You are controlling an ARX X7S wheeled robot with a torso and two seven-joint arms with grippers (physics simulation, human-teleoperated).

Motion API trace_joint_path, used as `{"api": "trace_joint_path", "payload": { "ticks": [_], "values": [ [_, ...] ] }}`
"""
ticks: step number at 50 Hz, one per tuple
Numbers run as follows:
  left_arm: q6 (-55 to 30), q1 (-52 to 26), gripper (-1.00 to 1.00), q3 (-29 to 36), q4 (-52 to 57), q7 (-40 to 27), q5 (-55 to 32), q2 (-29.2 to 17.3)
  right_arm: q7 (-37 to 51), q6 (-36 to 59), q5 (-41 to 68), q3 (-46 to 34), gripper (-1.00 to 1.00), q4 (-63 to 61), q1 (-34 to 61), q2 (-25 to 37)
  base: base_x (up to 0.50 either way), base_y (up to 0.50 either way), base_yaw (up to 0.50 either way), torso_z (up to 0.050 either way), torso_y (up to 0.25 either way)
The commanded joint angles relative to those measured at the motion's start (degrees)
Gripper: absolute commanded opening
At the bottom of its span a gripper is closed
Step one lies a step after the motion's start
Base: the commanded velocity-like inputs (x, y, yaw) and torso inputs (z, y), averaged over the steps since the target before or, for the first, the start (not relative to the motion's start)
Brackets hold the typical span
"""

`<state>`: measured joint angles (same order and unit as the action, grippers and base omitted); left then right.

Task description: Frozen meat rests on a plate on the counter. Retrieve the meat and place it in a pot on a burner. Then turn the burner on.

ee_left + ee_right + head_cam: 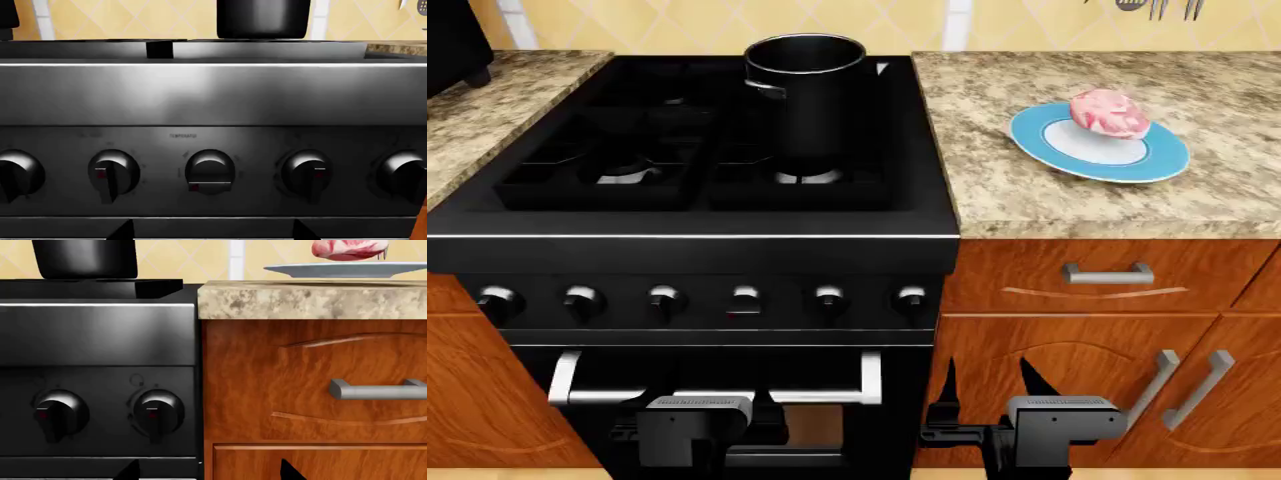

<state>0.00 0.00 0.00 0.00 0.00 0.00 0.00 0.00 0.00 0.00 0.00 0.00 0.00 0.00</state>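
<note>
The rounded lump of frozen meat (1109, 112) is pink marbled with white. The round flat plate (1054, 146) has a light-blue rim and white centre. The granite counter (1054, 205) is speckled beige and brown. The tall cylindrical pot (805, 105) is black with a silvery rim.

Faint "TEMPERATURE" label above middle knob (209, 172) on stove control panel (213, 145) (blurred); nothing else legible.
</note>
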Motion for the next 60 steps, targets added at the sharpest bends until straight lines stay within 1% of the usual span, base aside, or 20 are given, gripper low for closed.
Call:
{"api": "trace_joint_path", "payload": {
  "ticks": [1, 6, 10, 27, 39, 60],
  "values": [
    [0.03, 0.05, 1.00, 1.03, -0.07, -0.77, -1.14, -0.95, 1.33, -0.41, 0.08, -1.38, 1.00, -0.14, -0.04, 1.00, 0.00, 0.00, 0.00, 0.000, 0.000],
    [-0.02, 0.23, 1.00, 1.65, 0.14, 1.32, -5.76, -2.30, 2.31, -1.02, 0.67, -2.88, 1.00, -0.50, 0.11, 2.05, 0.00, 0.00, 0.00, 0.003, 0.000],
    [0.54, 0.29, 1.00, 2.02, 0.19, 2.29, -7.73, -3.02, 2.53, -1.43, 1.32, -3.64, 1.00, -0.61, 0.08, 2.68, 0.00, 0.00, 0.00, 0.044, 0.000],
    [0.84, 0.48, 1.00, 4.06, 0.09, 1.49, -9.09, -4.55, 3.42, -1.92, 4.48, -4.75, 1.00, -1.43, -0.30, 4.20, 0.00, -0.01, 0.00, 0.050, 0.000],
    [0.88, 0.50, 1.00, 5.22, -0.29, 0.71, -9.65, -5.26, 3.85, -0.87, 7.56, -4.74, 1.00, -1.67, -0.54, 4.79, 0.00, -0.50, 0.00, 0.050, 0.000],
    [1.10, -0.24, 1.00, 7.08, -1.90, -0.56, -10.59, -6.30, 5.19, -1.04, 9.72, -5.80, 1.00, -0.18, 0.14, 5.91, 0.00, -0.50, 0.00, 0.050, 0.000]
  ]
}}
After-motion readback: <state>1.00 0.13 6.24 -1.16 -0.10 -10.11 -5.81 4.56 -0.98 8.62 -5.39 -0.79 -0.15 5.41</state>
